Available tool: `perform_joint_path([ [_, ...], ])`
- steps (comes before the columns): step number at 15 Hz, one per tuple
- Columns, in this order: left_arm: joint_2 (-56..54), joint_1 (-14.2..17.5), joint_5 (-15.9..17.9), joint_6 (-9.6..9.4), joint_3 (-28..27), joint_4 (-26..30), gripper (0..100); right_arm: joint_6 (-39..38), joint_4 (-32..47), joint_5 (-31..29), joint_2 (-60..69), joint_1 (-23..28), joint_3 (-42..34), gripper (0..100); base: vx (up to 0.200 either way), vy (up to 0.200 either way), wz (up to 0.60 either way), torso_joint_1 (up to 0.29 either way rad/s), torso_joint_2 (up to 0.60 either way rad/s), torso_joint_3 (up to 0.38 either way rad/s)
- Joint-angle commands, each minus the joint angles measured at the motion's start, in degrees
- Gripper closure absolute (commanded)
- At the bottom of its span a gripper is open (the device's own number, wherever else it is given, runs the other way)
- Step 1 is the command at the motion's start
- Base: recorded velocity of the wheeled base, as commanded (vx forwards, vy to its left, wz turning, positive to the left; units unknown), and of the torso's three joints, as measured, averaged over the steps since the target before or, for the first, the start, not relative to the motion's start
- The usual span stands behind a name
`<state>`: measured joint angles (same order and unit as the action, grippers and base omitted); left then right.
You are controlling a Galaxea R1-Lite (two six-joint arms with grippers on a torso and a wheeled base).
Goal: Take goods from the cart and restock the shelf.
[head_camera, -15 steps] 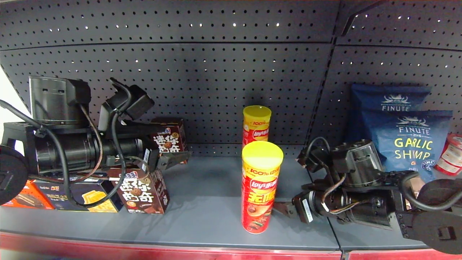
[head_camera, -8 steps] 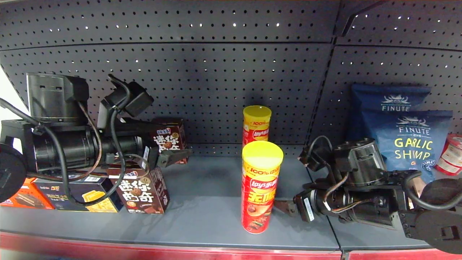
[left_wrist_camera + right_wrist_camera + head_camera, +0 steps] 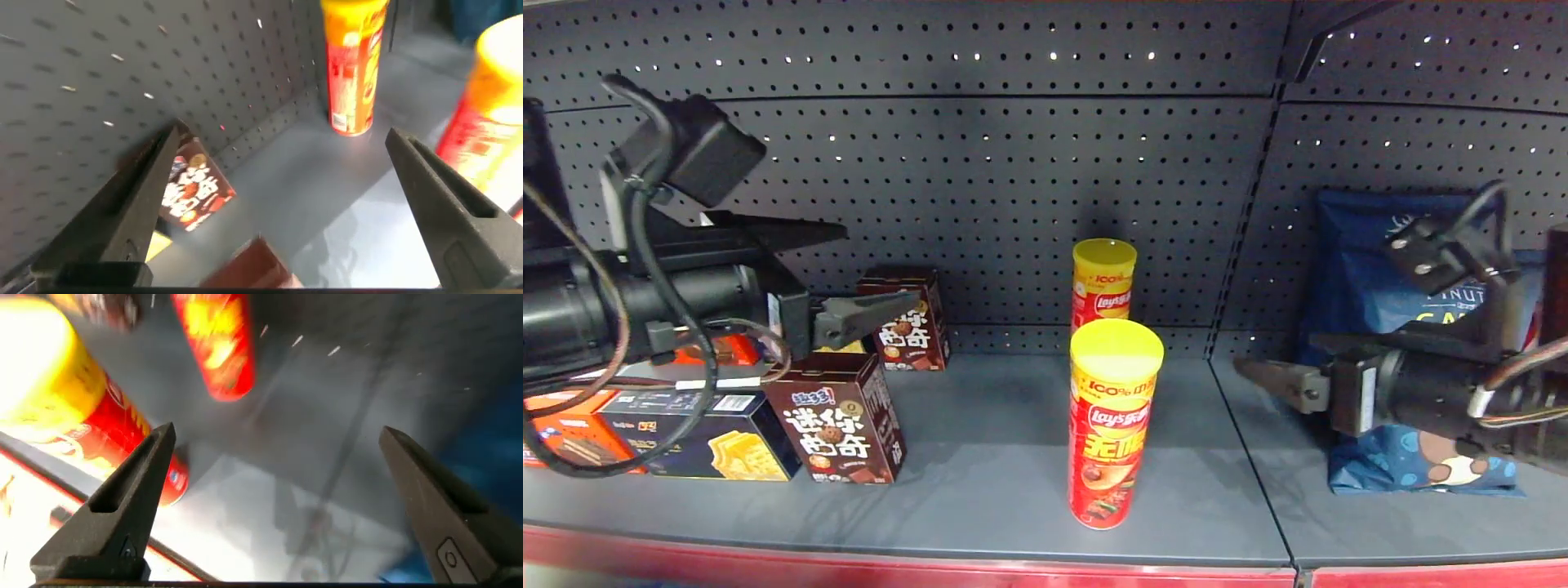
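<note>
Head view: front chip can (image 3: 1115,420) upright near front edge of shelf (image 3: 996,457); second can (image 3: 1103,282) upright behind it, by pegboard (image 3: 980,163). Left gripper (image 3: 882,265) jaws wide apart, above brown boxes (image 3: 837,429), apart from cans. Right gripper (image 3: 1274,353) jaws wide apart, right of front can, before blue bag (image 3: 1380,245).

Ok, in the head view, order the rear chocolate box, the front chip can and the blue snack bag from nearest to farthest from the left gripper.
1. The rear chocolate box, at the back, right beside the left gripper.
2. The front chip can, in the middle, toward the front.
3. The blue snack bag, far right.
</note>
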<state>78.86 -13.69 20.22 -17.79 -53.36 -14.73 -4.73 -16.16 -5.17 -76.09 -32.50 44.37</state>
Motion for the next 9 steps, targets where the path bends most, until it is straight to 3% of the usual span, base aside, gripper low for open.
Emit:
perform_joint_path([
  [1, -8.6, 2.4, -0.1, 0.3, 3.7, 0.0, 0, 0.1, 0.8, 0.0, 10.5, 3.9, -2.7, 0, 0.0, 0.0, 0.0, 0.0, 0.0, 0.0],
  [3, -17.9, 6.6, 0.0, 0.38, 12.2, 0.0, 0, 0.6, 0.5, 0.6, 17.4, 12.7, -6.9, 0, 0.0, 0.0, 0.0, 0.0, 0.0, 0.0],
  [4, -19.7, 7.4, 0.1, 0.3, 14.2, 0.0, 0, 0.6, 0.6, 0.7, 18.8, 14.2, -7.8, 0, 0.0, 0.0, 0.0, 0.0, 0.0, 0.0],
  [5, -26.2, 9.3, 0.0, 0.38, 20.9, 0.0, 0, 0.5, 0.8, 0.7, 23.4, 18.1, -11.2, 0, 0.0, 0.0, 0.0, 0.0, 0.0, 0.0],
  [6, -28.1, 9.4, -0.2, 0.47, 22.7, 0.0, 0, 0.5, 0.8, 0.7, 24.9, 18.9, -12.5, 0, 0.0, 0.0, 0.0, 0.0, 0.0, 0.0],
  [9, -40.8, 9.6, -7.7, 4.16, 31.5, 0.9, 0, 0.7, 0.9, 0.6, 32.6, 26.1, -20.0, 0, 0.0, 0.0, 0.0, 0.0, 0.0, 0.0],
])
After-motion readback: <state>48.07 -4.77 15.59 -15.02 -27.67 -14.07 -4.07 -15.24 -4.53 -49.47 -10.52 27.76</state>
